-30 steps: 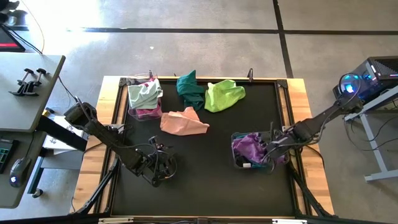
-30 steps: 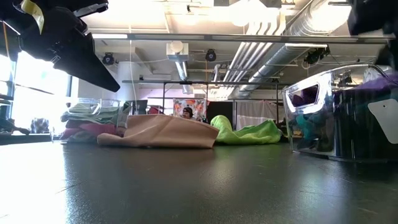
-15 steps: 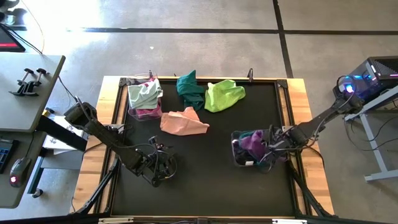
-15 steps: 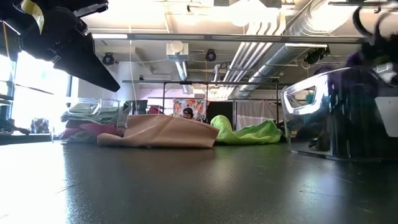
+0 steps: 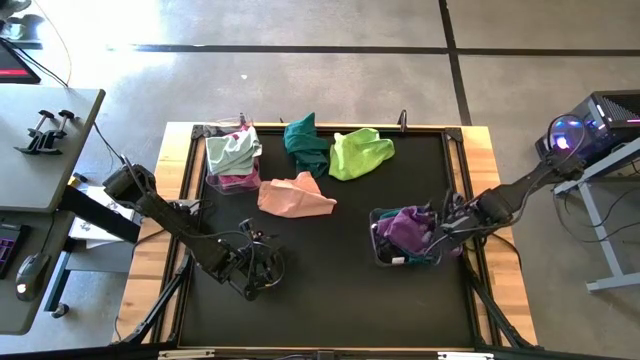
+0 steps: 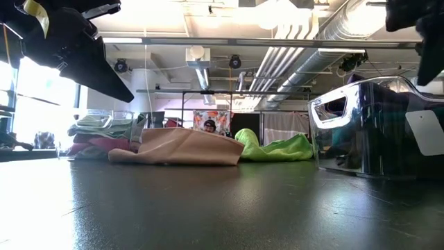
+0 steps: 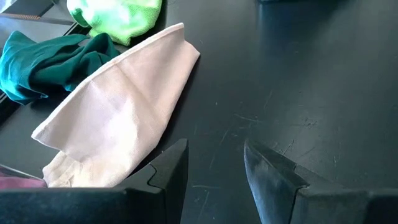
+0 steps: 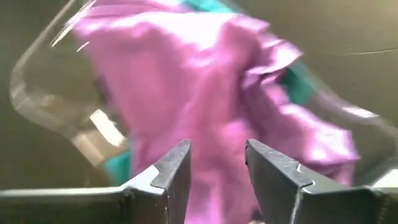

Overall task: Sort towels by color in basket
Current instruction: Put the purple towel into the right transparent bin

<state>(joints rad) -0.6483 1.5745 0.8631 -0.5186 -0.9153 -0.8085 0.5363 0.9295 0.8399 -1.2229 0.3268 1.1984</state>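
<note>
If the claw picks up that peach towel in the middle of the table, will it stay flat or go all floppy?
Probably floppy: the peach towel already lies creased and folded on the table. It looks thin, so likely light. It shouldn't roll, though it might drag when pushed.

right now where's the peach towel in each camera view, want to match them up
High view: the peach towel lies mid-table, just below the teal towel.
Low view: the peach towel is left of centre, the lime towel to its right.
Left wrist view: it fills the left half and looks pale, beyond the left gripper.
Right wrist view: not in it.
Shared landmark: the lime towel, beside it in all three views.
</note>
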